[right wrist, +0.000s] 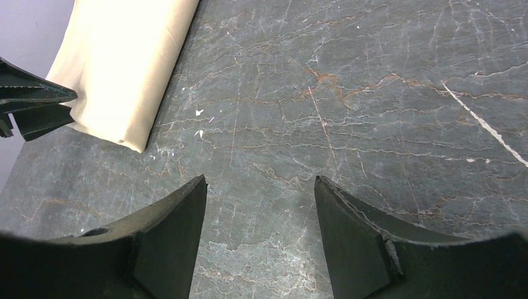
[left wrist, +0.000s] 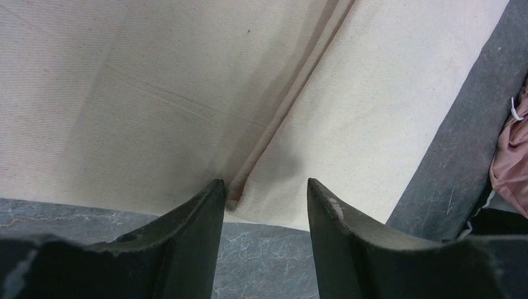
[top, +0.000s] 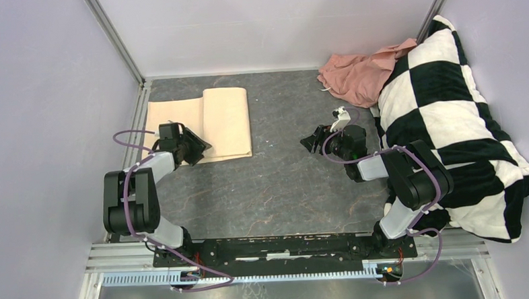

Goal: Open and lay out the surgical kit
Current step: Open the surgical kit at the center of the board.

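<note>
The surgical kit [top: 207, 122] is a beige cloth wrap lying folded and flat at the back left of the table; a fold edge runs down its middle. It fills the left wrist view [left wrist: 187, 93] and shows at the upper left of the right wrist view [right wrist: 124, 68]. No steel tray or instruments show. My left gripper [top: 196, 147] is open at the wrap's near edge, its tips [left wrist: 264, 190] astride the fold's end, holding nothing. My right gripper [top: 313, 139] is open and empty over bare table near the middle [right wrist: 258, 184].
A black-and-white checked blanket [top: 449, 114] lies along the right side. A pink cloth [top: 356, 71] is bunched at the back right, also at the right edge of the left wrist view [left wrist: 510, 162]. Walls close in the left, back and right.
</note>
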{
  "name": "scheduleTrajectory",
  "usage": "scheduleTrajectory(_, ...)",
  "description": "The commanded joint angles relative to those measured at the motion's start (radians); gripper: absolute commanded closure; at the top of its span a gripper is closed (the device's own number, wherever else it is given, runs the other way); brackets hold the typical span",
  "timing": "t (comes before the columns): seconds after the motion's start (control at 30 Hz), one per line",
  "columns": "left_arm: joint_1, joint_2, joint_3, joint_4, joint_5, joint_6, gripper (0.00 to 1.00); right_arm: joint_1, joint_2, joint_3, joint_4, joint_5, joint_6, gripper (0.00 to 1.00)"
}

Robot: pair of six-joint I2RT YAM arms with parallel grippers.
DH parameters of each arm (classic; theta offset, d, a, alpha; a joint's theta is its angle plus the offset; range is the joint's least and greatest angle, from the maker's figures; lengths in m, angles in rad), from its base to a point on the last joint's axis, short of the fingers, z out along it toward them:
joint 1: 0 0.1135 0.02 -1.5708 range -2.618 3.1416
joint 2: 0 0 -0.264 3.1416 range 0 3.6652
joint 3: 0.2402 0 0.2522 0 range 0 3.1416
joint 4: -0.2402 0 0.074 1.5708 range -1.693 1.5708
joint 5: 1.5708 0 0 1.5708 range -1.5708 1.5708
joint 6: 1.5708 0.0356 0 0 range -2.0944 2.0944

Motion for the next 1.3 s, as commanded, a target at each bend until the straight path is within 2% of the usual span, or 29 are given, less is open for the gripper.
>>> scheduleTrajectory(0.0,-0.003,0.017,0.016,0.031,0.034,-0.035,0.40,0.004,0.004,0.028,0.055,-0.026,0.007,0.30)
scheduleTrajectory(0.1,-0.002,0.016,0.015,0.032,0.032,-0.035,0.38,0.005,0.006,0.028,0.056,-0.025,0.008,0.30)
scheduleTrajectory(0.17,-0.003,0.016,0.018,0.031,0.037,-0.033,0.41,0.004,0.005,0.029,0.055,-0.028,0.009,0.30)
scheduleTrajectory(0.3,-0.008,0.017,0.040,0.032,0.079,-0.028,0.62,0.003,0.004,0.028,0.057,-0.026,0.008,0.30)
scheduleTrajectory(0.47,-0.038,0.004,0.115,-0.028,0.104,-0.009,0.80,0.004,0.004,0.028,0.056,-0.025,0.009,0.30)
scheduleTrajectory(0.57,-0.115,0.005,0.185,-0.065,0.102,-0.006,0.93,0.003,0.003,0.026,0.054,-0.021,0.007,0.30)
scheduleTrajectory(0.63,-0.168,0.019,0.245,-0.093,0.088,-0.003,0.96,0.004,-0.003,0.023,0.050,-0.015,0.004,0.29)
scheduleTrajectory(0.9,-0.452,0.184,0.565,-0.165,-0.003,-0.019,0.96,-0.012,-0.092,-0.032,-0.008,0.139,-0.021,0.29)
scheduleTrajectory(1.03,-0.627,0.344,0.805,-0.313,-0.132,0.035,0.93,-0.049,-0.139,-0.083,-0.009,0.204,-0.015,0.29)
scheduleTrajectory(1.17,-0.764,0.502,1.059,-0.497,-0.239,0.132,0.75,-0.095,-0.167,-0.120,-0.008,0.237,0.000,0.28)
scheduleTrajectory(1.27,-0.810,0.578,1.208,-0.643,-0.294,0.200,0.50,-0.108,-0.160,-0.109,-0.025,0.231,-0.010,0.28)
